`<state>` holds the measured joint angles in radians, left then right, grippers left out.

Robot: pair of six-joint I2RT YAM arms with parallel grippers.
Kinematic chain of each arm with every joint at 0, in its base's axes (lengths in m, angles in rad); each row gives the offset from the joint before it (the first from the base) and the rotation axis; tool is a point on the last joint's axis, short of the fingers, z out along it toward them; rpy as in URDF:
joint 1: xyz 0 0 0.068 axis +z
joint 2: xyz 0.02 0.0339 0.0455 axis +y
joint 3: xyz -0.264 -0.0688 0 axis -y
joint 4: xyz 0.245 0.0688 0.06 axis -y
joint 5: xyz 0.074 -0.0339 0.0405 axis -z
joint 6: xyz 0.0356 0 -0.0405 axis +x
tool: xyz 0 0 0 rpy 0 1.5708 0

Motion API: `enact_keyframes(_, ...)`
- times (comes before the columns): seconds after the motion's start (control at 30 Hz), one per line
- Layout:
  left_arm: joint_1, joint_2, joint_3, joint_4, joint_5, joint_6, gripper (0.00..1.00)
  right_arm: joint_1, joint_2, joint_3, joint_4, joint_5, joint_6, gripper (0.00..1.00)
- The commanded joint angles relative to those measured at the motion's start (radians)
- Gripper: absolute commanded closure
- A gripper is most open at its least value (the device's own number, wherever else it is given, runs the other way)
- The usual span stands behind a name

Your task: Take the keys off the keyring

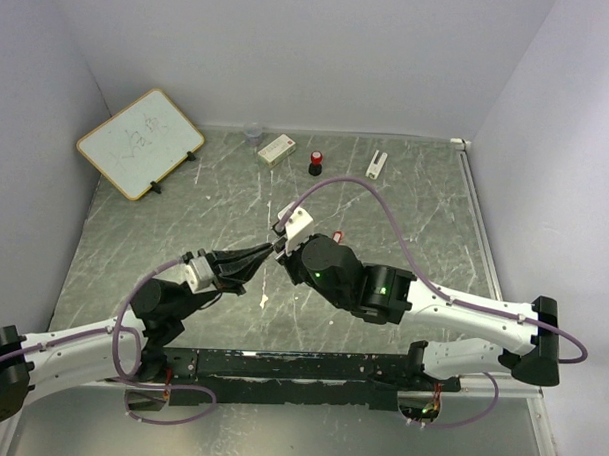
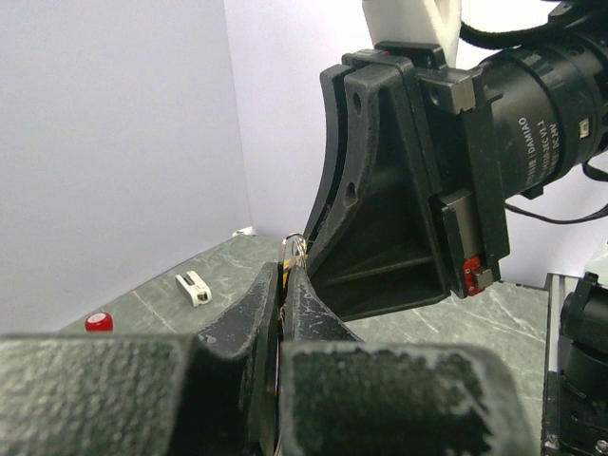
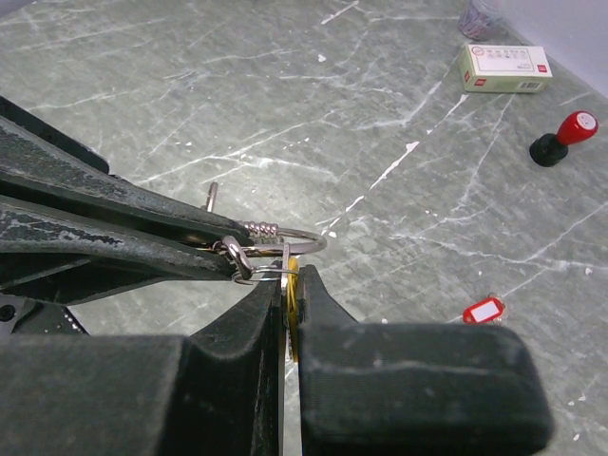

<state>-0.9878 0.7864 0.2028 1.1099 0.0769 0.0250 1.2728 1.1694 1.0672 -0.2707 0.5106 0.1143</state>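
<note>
Nearest, the right gripper is pinched tight on the yellow-headed key, up off the tabletop; just beyond, the keyring threads that key's head, the left gripper clamped on its wire; best to hold the ring steady and work the key round the coil toward the split end; farther off, a red key tag lies loose.

The keyring and keys sit between left end effector and right end effector, above the counter's middle.
</note>
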Motion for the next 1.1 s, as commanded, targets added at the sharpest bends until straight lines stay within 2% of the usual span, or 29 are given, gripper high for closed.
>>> enact_keyframes(0.0,-0.005,-0.06,0.066,0.197,0.104,-0.052,0.93,-0.064,0.008,-0.041,-0.065,0.136,-0.039,1.0)
enact_keyframes(0.33,-0.005,0.025,0.066,0.312,0.11,-0.082,0.93,-0.075,0.015,-0.06,-0.006,0.046,-0.024,1.0)
enact_keyframes(0.57,-0.005,-0.017,0.064,0.184,0.039,-0.044,0.93,-0.076,-0.003,-0.058,-0.028,0.086,-0.026,1.0)
enact_keyframes(0.67,-0.005,-0.055,0.07,0.069,0.002,-0.028,0.93,-0.075,-0.014,-0.034,-0.064,0.106,-0.022,1.0)
enact_keyframes(0.7,-0.005,-0.066,0.073,0.028,-0.015,-0.028,0.92,-0.075,-0.017,-0.023,-0.078,0.114,-0.023,1.0)
enact_keyframes(0.8,-0.005,-0.092,0.065,-0.069,-0.041,-0.034,0.78,-0.074,-0.022,0.015,-0.121,0.129,-0.027,1.0)
enact_keyframes(1.07,-0.005,-0.109,-0.004,-0.109,-0.084,-0.074,0.7,-0.073,0.001,0.11,-0.217,0.145,-0.042,1.0)
